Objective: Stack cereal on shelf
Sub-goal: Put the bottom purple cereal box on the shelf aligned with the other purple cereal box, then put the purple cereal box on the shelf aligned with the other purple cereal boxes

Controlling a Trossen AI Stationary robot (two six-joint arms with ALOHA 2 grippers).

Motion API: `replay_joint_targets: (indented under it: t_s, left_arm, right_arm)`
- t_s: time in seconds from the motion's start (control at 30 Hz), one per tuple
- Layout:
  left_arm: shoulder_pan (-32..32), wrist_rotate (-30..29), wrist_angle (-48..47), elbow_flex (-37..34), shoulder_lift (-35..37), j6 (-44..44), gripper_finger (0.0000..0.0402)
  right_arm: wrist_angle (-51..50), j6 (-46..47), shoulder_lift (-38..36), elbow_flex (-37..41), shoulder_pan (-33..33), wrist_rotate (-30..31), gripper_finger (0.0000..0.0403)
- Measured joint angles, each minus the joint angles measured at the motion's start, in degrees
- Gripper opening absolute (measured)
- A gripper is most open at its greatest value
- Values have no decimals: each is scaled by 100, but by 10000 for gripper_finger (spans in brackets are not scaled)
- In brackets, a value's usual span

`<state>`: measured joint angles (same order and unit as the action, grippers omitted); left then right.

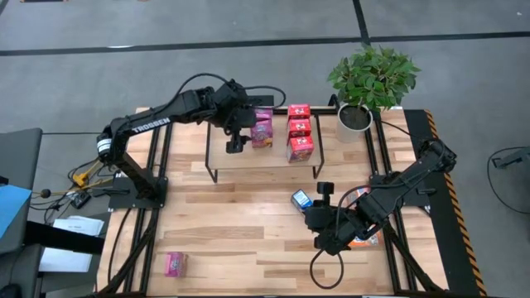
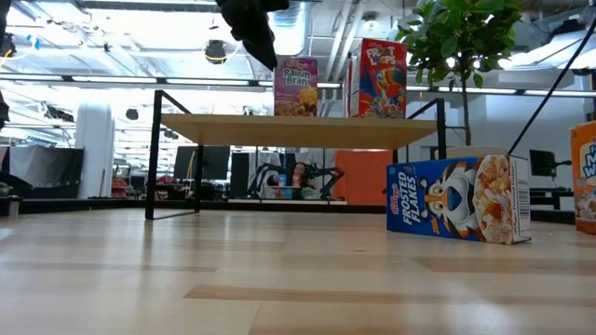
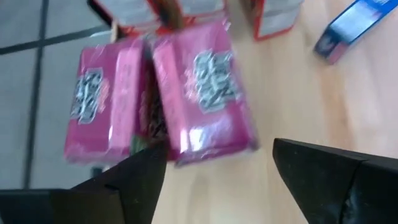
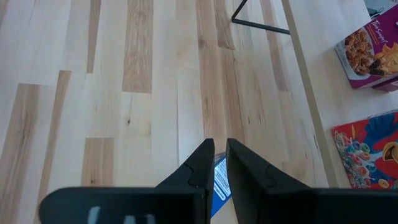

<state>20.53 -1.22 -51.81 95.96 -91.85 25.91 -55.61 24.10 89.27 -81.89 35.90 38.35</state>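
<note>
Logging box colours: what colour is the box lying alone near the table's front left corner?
Magenta-pink box; the high view shows it best.

A potted plant (image 1: 370, 79) stands at the table's far right corner — green leaves spreading above a white pot (image 1: 355, 117). In the low view its foliage (image 2: 461, 37) shows at the upper right. The wooden tabletop (image 1: 240, 223) of pale planks sits on a grey floor (image 1: 99, 58) crossed by dark lines. Left of the table lie papers (image 1: 70, 240) and a blue sheet (image 1: 10, 207) — cables nearby. Beyond the table, a bright workshop room (image 2: 74, 121) shows, with an orange panel (image 2: 358, 177).
</note>
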Motion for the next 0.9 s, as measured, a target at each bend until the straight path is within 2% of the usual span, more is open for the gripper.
replay_joint_targets:
  t_s: [0.1,0.17,0.4,0.63,0.73,0.9]
  left_arm:
    - [-73,-512,-82,-2,0,39,288]
    - [-114,-652,-151,0,11,54,289]
    - [-270,-729,-668,291,262,-110,289]
    - [-714,-664,-2165,981,651,-1231,289]
    - [-1021,-436,-2494,807,929,-1808,289]
    - [-1761,-289,-2315,-178,1518,-2693,289]
  right_arm:
    - [-1,-4,0,0,0,0,66]
    - [-1,-7,0,0,0,0,66]
    - [-16,14,0,0,0,0,66]
    - [-197,415,0,0,-18,-79,66]
    - [-412,931,0,0,-42,-111,66]
    - [-1013,2044,0,0,-29,-113,67]
